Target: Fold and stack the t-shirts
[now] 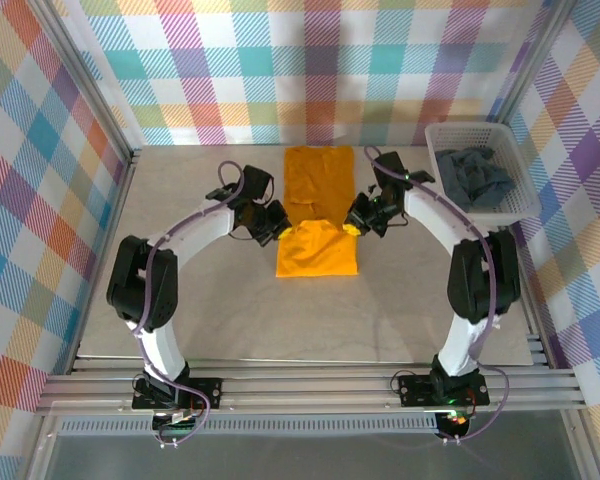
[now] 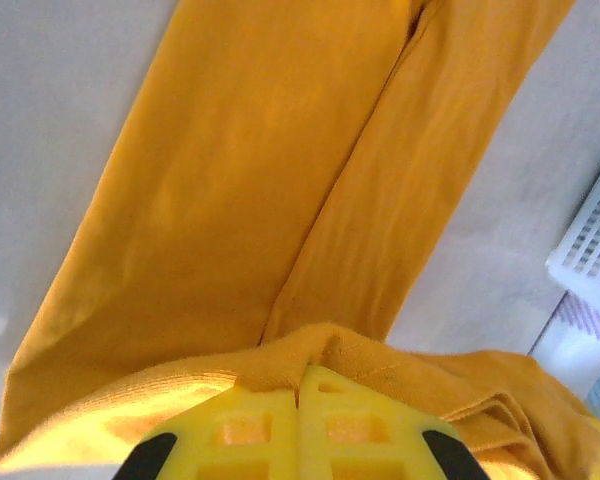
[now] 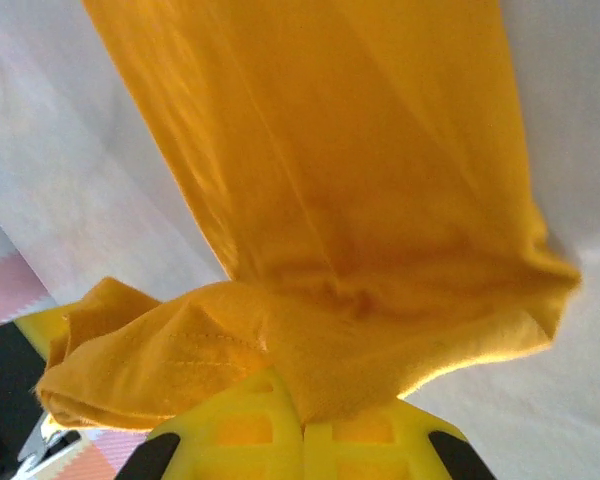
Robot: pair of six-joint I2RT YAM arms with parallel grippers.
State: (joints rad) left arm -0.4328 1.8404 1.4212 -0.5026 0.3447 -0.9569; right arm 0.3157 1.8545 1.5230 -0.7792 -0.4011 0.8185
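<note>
Claws first: left claw [image 1: 277, 228] is pressing its jaws together on the L edge of the mustard tee [image 1: 318, 190], and right claw [image 1: 352, 226] is doing likewise on the R edge. Left wrist view is showing the left claw [image 2: 300, 385] w/ yellow pads closed and a lip of cloth [image 2: 240, 180] bunching over them. Right wrist view is showing the right claw [image 3: 302, 400] pinching a gathered corner of the same tee [image 3: 360, 150].

Nearest part of the tee is sitting wider and brighter, prob. a doubled layer being brought over. Beyond the claws, the rest is lying as a narrow strip on the tabletop [image 1: 230, 320], running away toward the back wall.

Judging by this, the lengthwise fold is looking done and the crosswise fold is under way. Next move is calling for both claws travelling evenly toward the far end, keeping the edge straight, then lowering and letting go together.

Far right, grey tee [image 1: 477, 175] is lying crumpled in the basket [image 1: 480, 126], not yet folded.
</note>
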